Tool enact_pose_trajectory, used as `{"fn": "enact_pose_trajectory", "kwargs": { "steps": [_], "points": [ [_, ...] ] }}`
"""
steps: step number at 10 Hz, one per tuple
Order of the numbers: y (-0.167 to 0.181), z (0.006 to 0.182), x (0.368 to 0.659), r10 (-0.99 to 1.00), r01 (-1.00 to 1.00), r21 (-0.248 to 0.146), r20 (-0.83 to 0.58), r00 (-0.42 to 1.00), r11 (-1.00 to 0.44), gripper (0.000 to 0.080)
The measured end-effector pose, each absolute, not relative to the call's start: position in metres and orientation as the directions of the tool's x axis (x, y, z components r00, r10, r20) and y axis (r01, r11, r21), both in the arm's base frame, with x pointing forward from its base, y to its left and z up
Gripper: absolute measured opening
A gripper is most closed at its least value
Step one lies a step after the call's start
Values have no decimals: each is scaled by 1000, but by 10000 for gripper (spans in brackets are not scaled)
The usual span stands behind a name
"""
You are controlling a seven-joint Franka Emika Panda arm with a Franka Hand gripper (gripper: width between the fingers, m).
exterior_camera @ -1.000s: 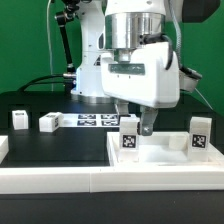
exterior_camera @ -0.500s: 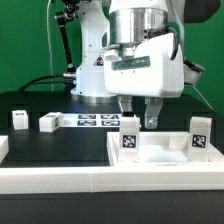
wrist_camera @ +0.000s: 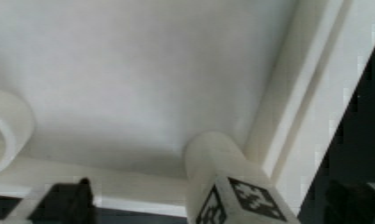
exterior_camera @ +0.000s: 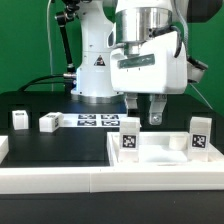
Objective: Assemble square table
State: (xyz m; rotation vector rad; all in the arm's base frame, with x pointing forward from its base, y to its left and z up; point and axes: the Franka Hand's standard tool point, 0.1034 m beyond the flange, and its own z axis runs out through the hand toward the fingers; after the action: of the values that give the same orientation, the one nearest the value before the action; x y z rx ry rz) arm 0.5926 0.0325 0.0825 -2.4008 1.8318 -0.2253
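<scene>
The tool (exterior_camera: 145, 110) hangs with its two dark fingers spread wide and nothing between them. It is just above and slightly to the exterior view's right of the near leg post (exterior_camera: 130, 138), and no contact with the post shows.

The square table top (exterior_camera: 165, 158), a white tray with a raised rim, lies on the black counter (exterior_camera: 60, 145) in the foreground, on the exterior view's right. The near leg post stands upright at the top's near corner on the exterior view's left, with a black-and-white tag facing the camera. A second leg post (exterior_camera: 200, 137) stands upright at the near corner on the exterior view's right, also showing a tag. Whether either post is fastened into the top cannot be told.

Two more white posts sit on the counter, well apart from the top, on the exterior view's left. The outer loose post (exterior_camera: 20, 119) is upright, and the inner loose post (exterior_camera: 49, 122) seems to lie on its side. The marker board (exterior_camera: 97, 121) lies flat between them and the arm's base. The long white border rail (exterior_camera: 60, 178) runs along the front edge.

The wrist view looks down on the bare white floor of the top (wrist_camera: 148, 80) and its rim. The tagged head of the near leg post (wrist_camera: 228, 190) is close to one dark finger (wrist_camera: 59, 200). A rounded white shape at the picture's edge is too blurred to name.
</scene>
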Motion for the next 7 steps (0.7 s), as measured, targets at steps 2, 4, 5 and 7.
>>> {"fn": "enact_pose_trajectory", "kwargs": {
  "steps": [2,4,5,7],
  "points": [
    [41,82,579,-993,-977,-177,12,118,-118,649],
    [42,75,568,-994,-979,-169,17,110,-111,649],
    [42,75,568,-994,-979,-169,17,112,-113,649],
    [42,74,568,-993,-979,-168,17,113,-115,649]
  ]
}}
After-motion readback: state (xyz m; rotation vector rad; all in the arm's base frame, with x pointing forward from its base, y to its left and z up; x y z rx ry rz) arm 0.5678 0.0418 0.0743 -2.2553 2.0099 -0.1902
